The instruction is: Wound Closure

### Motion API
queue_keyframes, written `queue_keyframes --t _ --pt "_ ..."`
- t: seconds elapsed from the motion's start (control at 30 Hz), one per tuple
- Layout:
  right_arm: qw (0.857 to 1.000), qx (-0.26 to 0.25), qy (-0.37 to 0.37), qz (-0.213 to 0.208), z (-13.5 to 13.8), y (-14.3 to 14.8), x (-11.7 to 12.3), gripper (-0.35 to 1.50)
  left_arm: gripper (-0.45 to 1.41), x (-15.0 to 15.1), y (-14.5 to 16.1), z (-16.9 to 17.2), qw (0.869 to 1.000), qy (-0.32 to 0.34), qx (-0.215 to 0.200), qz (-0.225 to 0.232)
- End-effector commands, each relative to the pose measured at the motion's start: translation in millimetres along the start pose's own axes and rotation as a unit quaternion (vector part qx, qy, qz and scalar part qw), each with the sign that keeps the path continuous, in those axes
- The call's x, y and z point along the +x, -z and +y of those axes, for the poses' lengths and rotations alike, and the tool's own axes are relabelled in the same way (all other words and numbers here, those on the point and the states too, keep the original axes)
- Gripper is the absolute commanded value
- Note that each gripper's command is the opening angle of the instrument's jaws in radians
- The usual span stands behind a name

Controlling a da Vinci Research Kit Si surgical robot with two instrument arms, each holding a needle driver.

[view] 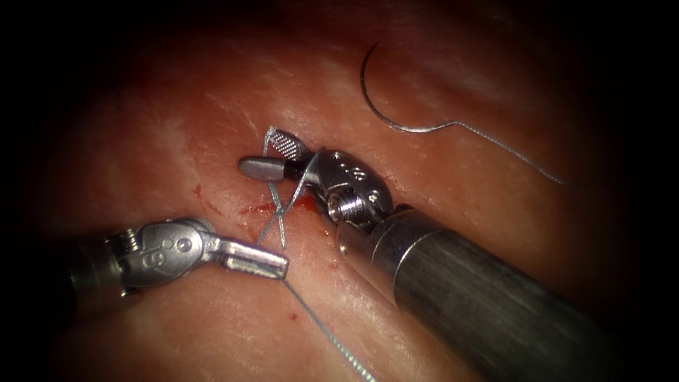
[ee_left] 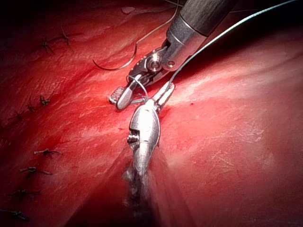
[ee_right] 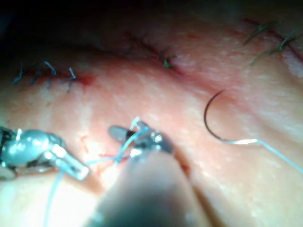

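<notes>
On glistening pink tissue [view: 177, 99] my curved steel needle [view: 378, 99] lies loose; left tool [view: 272, 263] pinches fine thread [view: 322, 332], right tool [view: 272, 157] gapes, thread-wrapped.

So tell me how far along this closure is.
Done: the needle lies free on the tissue, right of the cut. In hand: left gripper shut on the thread, which wraps the open right gripper. Left: the knot isn't tight yet.
</notes>
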Motion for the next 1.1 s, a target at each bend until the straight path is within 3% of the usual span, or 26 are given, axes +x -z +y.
queue_keyframes --t 0.03,0.1,0.13,0.33,0.47,0.7,1.1 --pt "1.000 0.001 0.001 0.002 0.3 -1.2 0.2 0.09 -0.45 -0.7 -0.3 -0.2 1.000 0.000 0.000 -0.001" --pt "1.000 0.000 0.001 0.003 0.3 -1.4 0.3 -0.32 -0.45 -0.6 -0.2 -0.1 1.000 0.000 0.000 -0.002" --pt "1.000 0.004 0.001 0.000 0.3 -1.4 0.3 -0.35 -0.45 -0.6 -0.1 -0.1 1.000 -0.001 0.001 -0.003" --pt "0.999 0.029 0.035 -0.013 0.6 -0.7 0.1 -0.35 -0.45 -0.9 1.1 -0.4 1.000 0.000 0.005 -0.007" --pt "0.997 0.044 0.056 -0.004 -0.9 1.6 -0.1 -0.35 -0.45 -1.5 2.8 -1.5 1.000 0.003 0.016 -0.017" --pt "0.990 0.066 0.123 0.002 -5.6 5.7 -0.7 -0.35 -0.45 -3.0 7.0 -6.5 0.998 0.022 0.048 -0.040" --pt "0.985 0.077 0.151 0.002 -6.2 8.2 -3.4 -0.35 -0.45 -3.6 10.6 -15.6 0.995 0.047 0.067 -0.054"
